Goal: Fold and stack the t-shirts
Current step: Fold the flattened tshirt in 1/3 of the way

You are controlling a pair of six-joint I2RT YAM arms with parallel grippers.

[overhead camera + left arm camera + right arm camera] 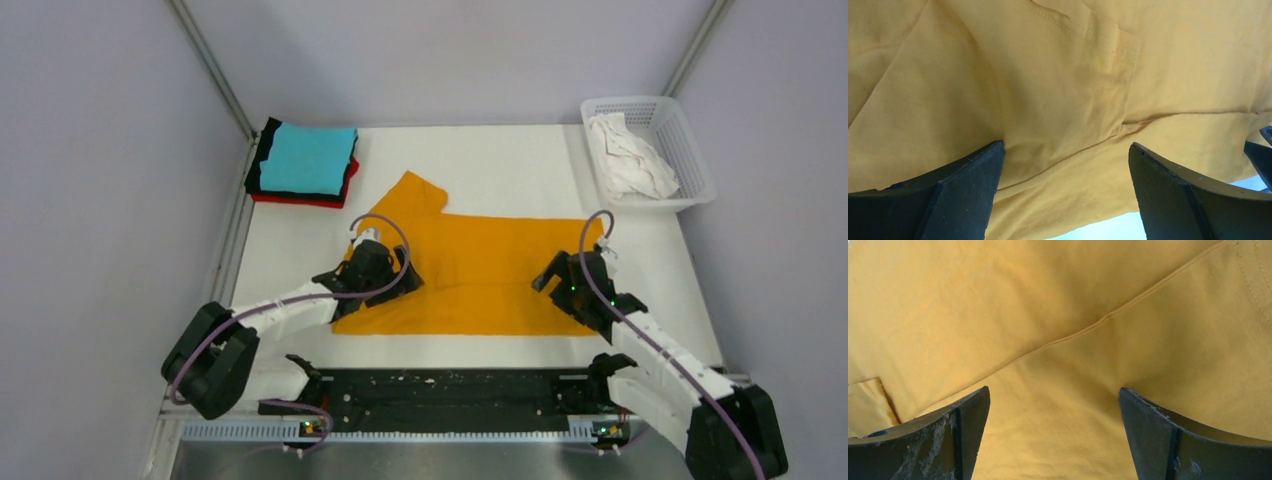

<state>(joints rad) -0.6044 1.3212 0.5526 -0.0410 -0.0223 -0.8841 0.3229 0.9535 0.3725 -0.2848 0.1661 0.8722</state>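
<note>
The orange-yellow t-shirt point(470, 275) lies spread on the white table, one sleeve pointing to the far left. My left gripper point(385, 270) is open and low over the shirt's left part; its wrist view shows orange cloth point(1063, 100) between the spread fingers point(973, 185). My right gripper point(562, 280) is open over the shirt's right part, with cloth point(1058, 340) filling its view between the fingers point(1153, 425). A folded stack sits at the far left: the cyan shirt point(310, 158) on top, black point(262, 160) and red point(330, 201) edges beneath. The white shirt point(630, 155) lies crumpled in the basket.
The white mesh basket point(690, 150) stands at the far right corner. A black rail point(450, 395) runs along the near edge between the arm bases. Grey walls close in the table on three sides.
</note>
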